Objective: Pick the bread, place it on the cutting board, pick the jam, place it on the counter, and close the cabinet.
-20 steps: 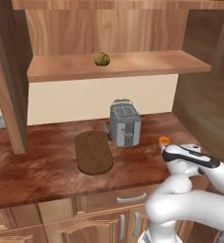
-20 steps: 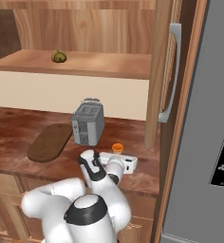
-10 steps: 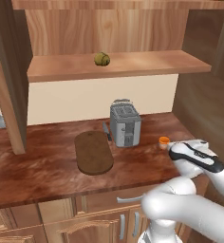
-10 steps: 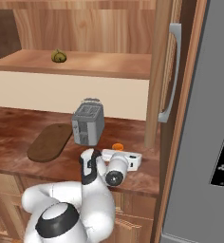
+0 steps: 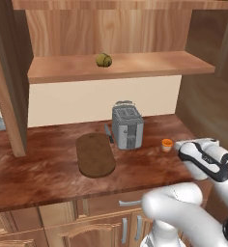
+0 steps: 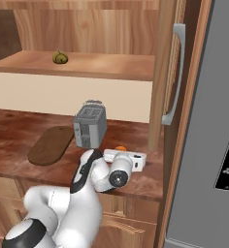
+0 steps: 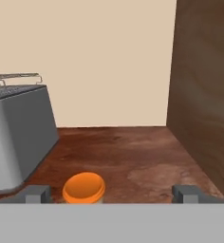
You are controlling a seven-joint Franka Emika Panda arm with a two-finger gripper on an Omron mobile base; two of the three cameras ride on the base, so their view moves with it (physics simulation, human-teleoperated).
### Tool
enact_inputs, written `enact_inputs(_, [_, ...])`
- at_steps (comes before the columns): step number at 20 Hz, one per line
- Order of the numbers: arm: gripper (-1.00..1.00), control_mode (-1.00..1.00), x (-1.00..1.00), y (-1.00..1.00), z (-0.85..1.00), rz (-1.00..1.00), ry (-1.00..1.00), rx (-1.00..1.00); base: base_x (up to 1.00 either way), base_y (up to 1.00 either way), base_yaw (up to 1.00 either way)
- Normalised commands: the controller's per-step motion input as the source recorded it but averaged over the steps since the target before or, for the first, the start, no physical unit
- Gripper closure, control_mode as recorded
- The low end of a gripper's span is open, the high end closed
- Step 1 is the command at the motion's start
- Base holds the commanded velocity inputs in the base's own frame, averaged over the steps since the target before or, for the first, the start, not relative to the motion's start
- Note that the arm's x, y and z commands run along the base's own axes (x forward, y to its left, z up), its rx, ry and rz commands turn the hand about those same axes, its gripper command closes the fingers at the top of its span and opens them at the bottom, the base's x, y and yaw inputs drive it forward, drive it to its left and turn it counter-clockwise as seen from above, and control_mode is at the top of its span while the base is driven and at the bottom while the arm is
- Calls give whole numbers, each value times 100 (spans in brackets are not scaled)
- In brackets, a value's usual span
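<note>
The bread (image 5: 104, 60) sits on the wooden shelf (image 5: 135, 67), above the cutting board (image 5: 94, 155) on the counter (image 5: 38, 169). The jam (image 7: 84, 188) stands on the counter right of the toaster (image 5: 127, 127). The gripper (image 7: 111, 194) is spread wide, near the jam, not touching it.

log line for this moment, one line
bread: on shelf | jam: on counter by toaster | board: bare | gripper: open, low at jam | cabinet door: open
</note>
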Motion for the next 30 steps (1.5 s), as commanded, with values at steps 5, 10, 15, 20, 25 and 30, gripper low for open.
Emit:
enact_inputs(5, [-100, -100, -23, 20, 23, 0, 0, 0, 0, 0, 0])
enact_inputs(10, [-100, -100, -23, 14, 26, 0, 0, 0, 0, 0, 0])
enact_inputs(15, [-100, -100, -14, 14, 29, 0, 1, 0, 0, 0, 0])
enact_inputs(20, [-100, -100, -18, 10, 33, 0, 1, 0, 0, 0, 0])
enact_inputs(25, [-100, -100, -30, 4, 24, 0, 0, 0, 0, 0, 0])
enact_inputs(30, [-100, -100, -29, 4, 21, 0, 0, 0, 0, 0, 0])
